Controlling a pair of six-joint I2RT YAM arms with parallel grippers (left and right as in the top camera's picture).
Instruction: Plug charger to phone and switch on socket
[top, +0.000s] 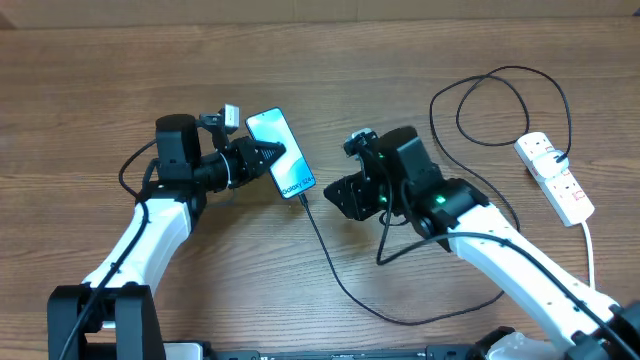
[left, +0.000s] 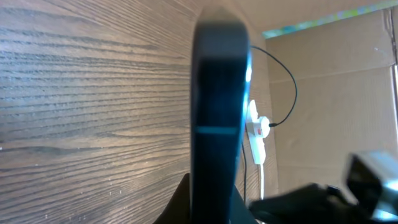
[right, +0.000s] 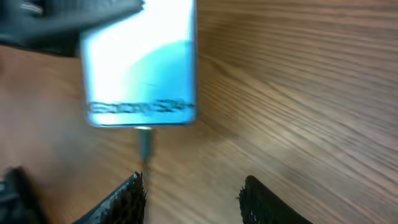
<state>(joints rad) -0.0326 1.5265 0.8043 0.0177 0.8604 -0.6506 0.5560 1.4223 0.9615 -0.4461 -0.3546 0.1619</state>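
One phone (top: 282, 150), one charger (top: 340, 282) and one socket (top: 556, 177) are before you, the phone held above the wooden table (top: 420, 50), with two arms reaching in. Look at the phone's lower end: a single line of small print runs across the light-blue screen. From overhead it seems to begin "Galaxy", but it is too small to be sure, and in the right wrist view it is smeared beyond reading. On the socket you can make out red switches, too small to count.

Your left gripper (top: 262, 155) comes in from the left, arm bent at the elbow. Its jaws are clamped on the phone's left side, with the print end turned toward the right arm. The charger's connector (right: 144, 140) sits against the middle of that lower edge. Its cable runs down the table, is hidden where it meets the right arm, loops near the far edge and reaches the socket at the table's right side. Your right gripper (top: 335, 195) points at the connector end, near it but apart. Its jaws stand open, with nothing between the fingers (right: 127, 200).
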